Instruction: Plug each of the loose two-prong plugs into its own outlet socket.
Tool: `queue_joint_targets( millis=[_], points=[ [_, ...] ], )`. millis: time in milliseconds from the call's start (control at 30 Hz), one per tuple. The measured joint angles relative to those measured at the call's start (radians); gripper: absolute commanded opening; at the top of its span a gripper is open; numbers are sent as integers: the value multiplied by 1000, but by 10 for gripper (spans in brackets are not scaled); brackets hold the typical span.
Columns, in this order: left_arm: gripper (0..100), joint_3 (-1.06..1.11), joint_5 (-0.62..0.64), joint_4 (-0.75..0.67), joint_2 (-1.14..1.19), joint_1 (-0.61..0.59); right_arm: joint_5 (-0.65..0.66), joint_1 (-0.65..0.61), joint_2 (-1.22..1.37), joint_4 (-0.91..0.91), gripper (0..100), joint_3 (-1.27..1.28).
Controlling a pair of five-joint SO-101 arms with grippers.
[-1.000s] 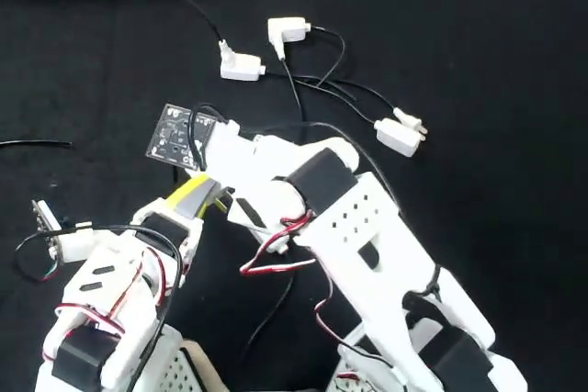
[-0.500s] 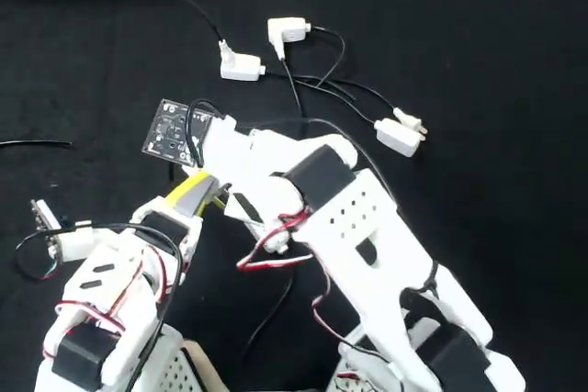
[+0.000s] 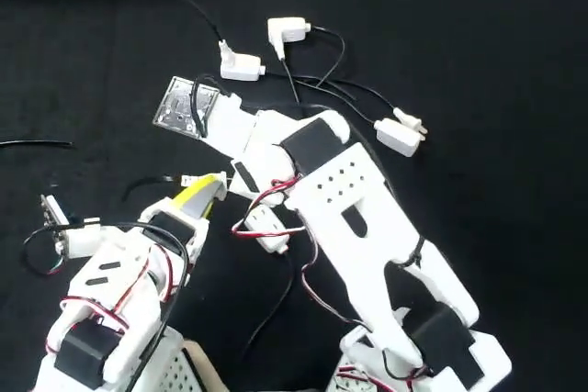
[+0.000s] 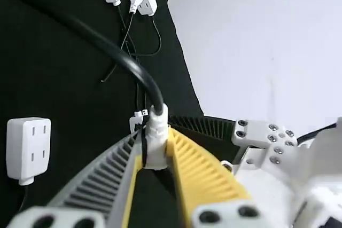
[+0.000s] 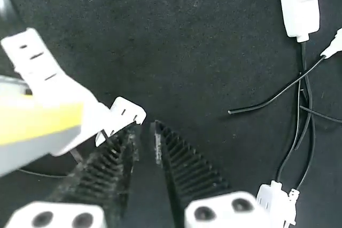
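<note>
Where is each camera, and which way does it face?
High view: fixed overhead, facing down at the black table; left arm and right arm show.
Left wrist view: on the left arm, facing along its yellow and grey fingers, shut on a white plug.
Right wrist view: on the right arm, facing the table past its black fingers.
Shared: high and right wrist views show the yellow finger.

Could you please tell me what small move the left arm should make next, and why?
Probably ease the left gripper toward the white socket nearby: it is shut on a white plug with a black cord, and that socket's slots look free.
</note>
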Motion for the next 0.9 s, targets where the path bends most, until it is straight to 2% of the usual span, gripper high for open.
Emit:
queue_joint_targets(
  millis=[500, 733, 900],
  points=[
    [30, 9, 8, 2, -3, 44, -3, 54, 11, -123, 15, 2],
    [30, 9, 8, 2, -3, 44, -3, 60, 11, -97, 15, 6],
    [30, 20, 8, 2, -3, 44, -3, 132, 11, -66, 15, 6]
  ],
)
